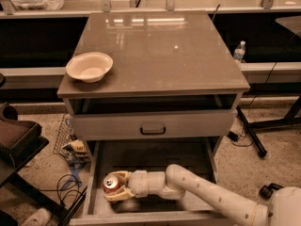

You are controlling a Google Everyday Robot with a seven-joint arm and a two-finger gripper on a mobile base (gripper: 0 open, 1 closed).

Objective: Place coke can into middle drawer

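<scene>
Inside the middle drawer [155,157], close to its front-left corner, the gripper [114,191] has its fingers clamped around the coke can [111,182], so only setting down and release seem left.

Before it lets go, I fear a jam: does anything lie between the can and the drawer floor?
Nothing visible does. The pincer grips the can low inside the drawer, by its left wall, over bare floor.
</scene>
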